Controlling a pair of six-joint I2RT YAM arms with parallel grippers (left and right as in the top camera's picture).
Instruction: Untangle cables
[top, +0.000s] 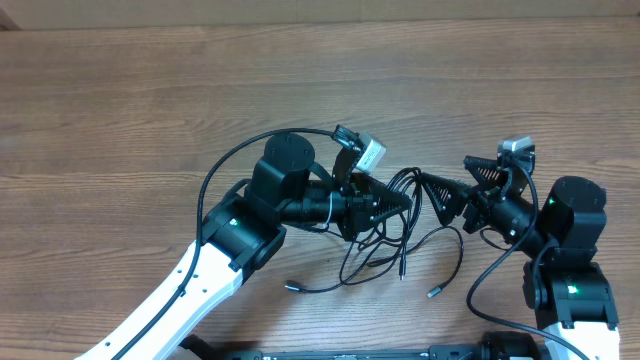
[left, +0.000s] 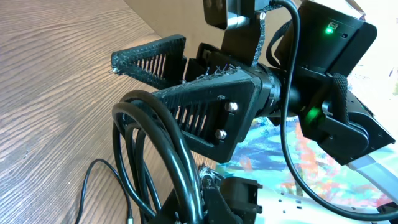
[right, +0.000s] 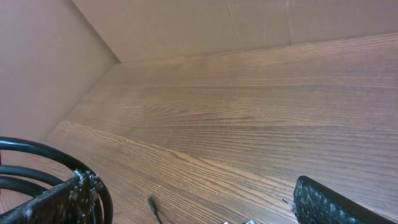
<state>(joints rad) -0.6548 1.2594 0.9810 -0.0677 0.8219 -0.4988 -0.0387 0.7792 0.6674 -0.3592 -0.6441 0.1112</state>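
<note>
Several thin black cables (top: 400, 232) lie tangled on the wooden table between the two arms. Their loose plug ends (top: 291, 286) trail toward the front edge. My left gripper (top: 392, 203) points right and is shut on a bundle of cable loops (left: 155, 146), pinched low in the left wrist view at the left gripper (left: 189, 198). My right gripper (top: 443, 172) faces it, open wide, with nothing between its fingers (left: 208, 102). In the right wrist view, cable loops (right: 59, 155) curve around its left finger (right: 53, 202). Its right finger (right: 329, 202) stands far apart from it, and a plug (right: 151, 202) lies on the table between them.
The wooden table (top: 150, 100) runs wide to the back and left. A brown wall (right: 37, 56) rises at the table's far edge. A thicker black wire (top: 225, 165) arcs over the left arm. A black rail (top: 400, 352) runs along the front edge.
</note>
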